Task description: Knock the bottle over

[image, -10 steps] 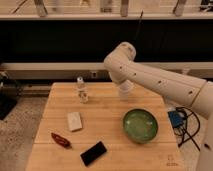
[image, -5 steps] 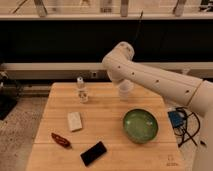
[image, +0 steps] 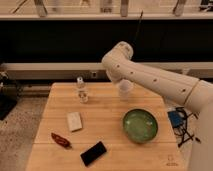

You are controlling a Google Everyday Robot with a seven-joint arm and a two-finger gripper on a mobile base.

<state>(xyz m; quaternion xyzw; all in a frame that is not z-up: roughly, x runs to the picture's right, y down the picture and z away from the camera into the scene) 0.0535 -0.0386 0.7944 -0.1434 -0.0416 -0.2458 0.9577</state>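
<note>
The bottle (image: 81, 90) is small, slim and clear with a white cap. It stands upright on the far left part of the wooden table (image: 105, 122). My white arm (image: 150, 77) reaches in from the right, with its bend above the table's far edge. My gripper is partly visible just below the bend, nearly closed on a cup. The translucent white cup (image: 125, 90) is held up above the table just under the arm's bend, to the right of the bottle and apart from it.
A green bowl (image: 140, 125) sits at the right. A pale rectangular block (image: 74, 121), a red chili-shaped object (image: 60, 140) and a black phone (image: 93, 153) lie at the front left. A dark wall with a ledge runs behind the table.
</note>
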